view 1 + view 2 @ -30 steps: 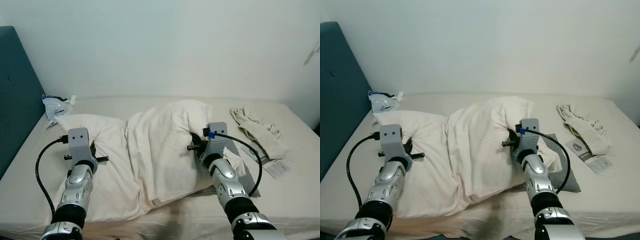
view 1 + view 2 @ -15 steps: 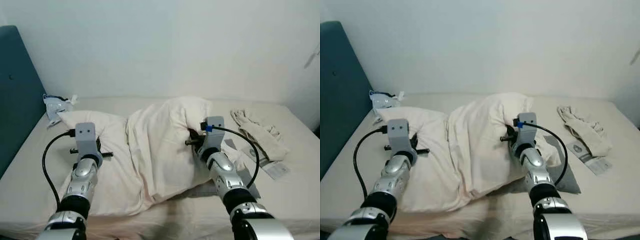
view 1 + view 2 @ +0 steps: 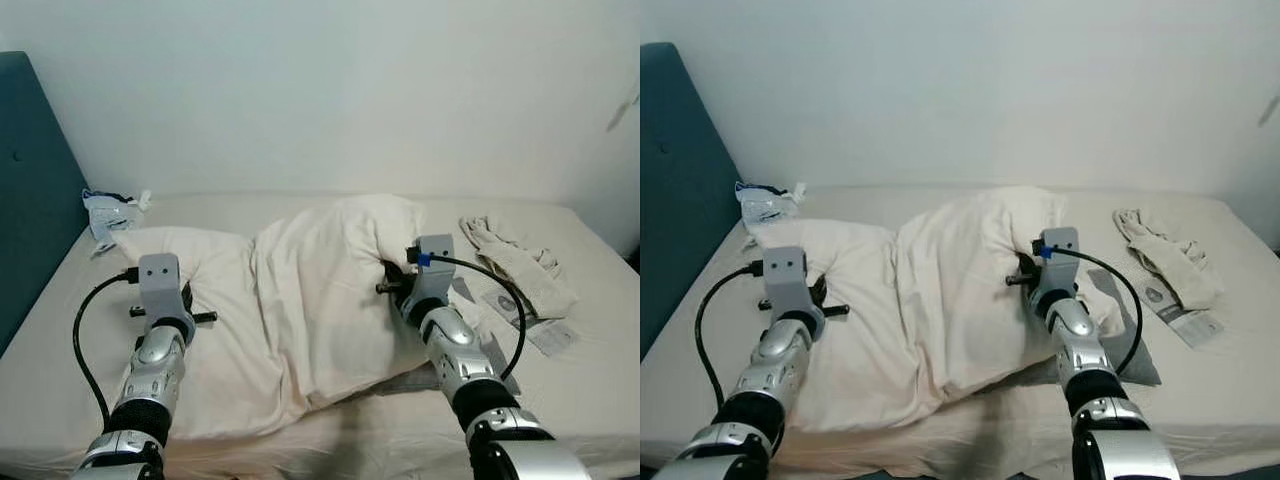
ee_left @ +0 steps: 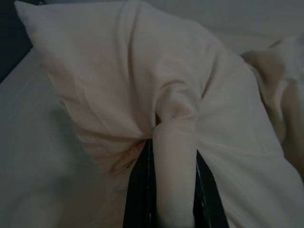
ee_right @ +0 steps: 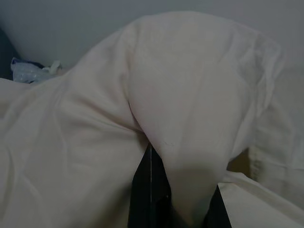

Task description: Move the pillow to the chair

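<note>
Cream cotton pillow (image 3: pixel 300 300) lies on bed (image 3: pixel 590 400) | fabric folds pinched between jaws of left gripper (image 4: pixel 173 190) and right gripper (image 5: pixel 178 199) | step: grasp secured | next: both ends to be lifted together, then carried to chair.

Cream pillow (image 3: pixel 300 300), large, crumpled, lying on bed, pinched at both ends.

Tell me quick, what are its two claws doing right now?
Left gripper: closed on a fold of the pillow.
Right gripper: closed on the pillow's other end.
</note>
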Controlling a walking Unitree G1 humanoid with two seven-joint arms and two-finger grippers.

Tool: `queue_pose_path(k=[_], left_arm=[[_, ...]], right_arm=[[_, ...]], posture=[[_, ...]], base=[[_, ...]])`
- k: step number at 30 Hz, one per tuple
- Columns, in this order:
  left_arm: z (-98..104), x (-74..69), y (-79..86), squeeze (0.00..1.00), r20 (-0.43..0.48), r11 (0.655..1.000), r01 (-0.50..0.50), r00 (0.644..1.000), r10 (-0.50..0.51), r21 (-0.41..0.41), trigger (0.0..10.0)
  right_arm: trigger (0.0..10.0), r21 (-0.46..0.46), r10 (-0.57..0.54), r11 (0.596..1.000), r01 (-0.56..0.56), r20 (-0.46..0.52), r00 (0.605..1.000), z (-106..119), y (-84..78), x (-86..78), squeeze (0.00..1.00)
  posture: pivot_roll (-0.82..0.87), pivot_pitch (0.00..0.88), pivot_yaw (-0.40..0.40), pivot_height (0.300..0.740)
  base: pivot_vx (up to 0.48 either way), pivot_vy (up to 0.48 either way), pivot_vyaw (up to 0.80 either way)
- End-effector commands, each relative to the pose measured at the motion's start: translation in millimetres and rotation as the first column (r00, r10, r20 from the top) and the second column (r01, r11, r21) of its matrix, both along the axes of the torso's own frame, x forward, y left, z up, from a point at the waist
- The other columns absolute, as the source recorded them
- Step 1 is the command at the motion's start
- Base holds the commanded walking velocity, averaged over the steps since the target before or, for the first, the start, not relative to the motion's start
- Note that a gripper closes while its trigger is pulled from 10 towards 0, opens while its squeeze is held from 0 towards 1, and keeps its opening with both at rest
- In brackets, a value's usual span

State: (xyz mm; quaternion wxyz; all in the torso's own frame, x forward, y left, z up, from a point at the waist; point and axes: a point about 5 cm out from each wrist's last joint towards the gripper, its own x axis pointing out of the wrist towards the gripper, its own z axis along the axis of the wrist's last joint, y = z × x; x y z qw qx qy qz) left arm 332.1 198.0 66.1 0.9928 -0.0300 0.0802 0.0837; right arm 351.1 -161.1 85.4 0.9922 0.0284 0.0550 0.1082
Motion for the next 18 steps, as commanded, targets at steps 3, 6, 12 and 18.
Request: queue_pose_path(k=[3,6,12,18], left_arm=[[0.4,-6.1,-11.9,0.00,0.038,0.996,0.058,0.997,-0.061,0.071,10.0],[-0.1,-7.7,-12.3,0.00,0.042,0.997,0.062,0.997,-0.063,0.037,10.0],[8.1,-1.9,-16.2,0.00,0.065,0.990,0.096,0.992,-0.104,0.106,10.0],[8.1,-3.3,-20.8,0.00,0.065,0.987,0.125,0.989,-0.132,0.097,10.0]], right_arm=[[10.0,-0.004,0.055,0.998,-0.055,0.034,0.998,-4.5,11.8,-7.9,0.00],[10.0,-0.007,0.059,0.998,-0.059,0.019,0.998,-9.7,10.5,-11.9,0.00],[10.0,0.056,0.020,0.998,-0.021,0.027,0.999,-5.8,2.2,-9.7,0.00],[10.0,0.083,-0.028,0.996,0.026,0.022,0.999,-3.6,1.7,-5.4,0.00]], posture=[[-0.02,0.052,-0.012,0.740],[-0.02,0.054,-0.031,0.740],[0.02,0.024,-0.054,0.740],[0.03,0.002,-0.048,0.740]], base=[[0.000,0.000,0.00],[0.000,0.000,0.00],[0.000,0.000,0.00],[0.000,0.000,0.00]])
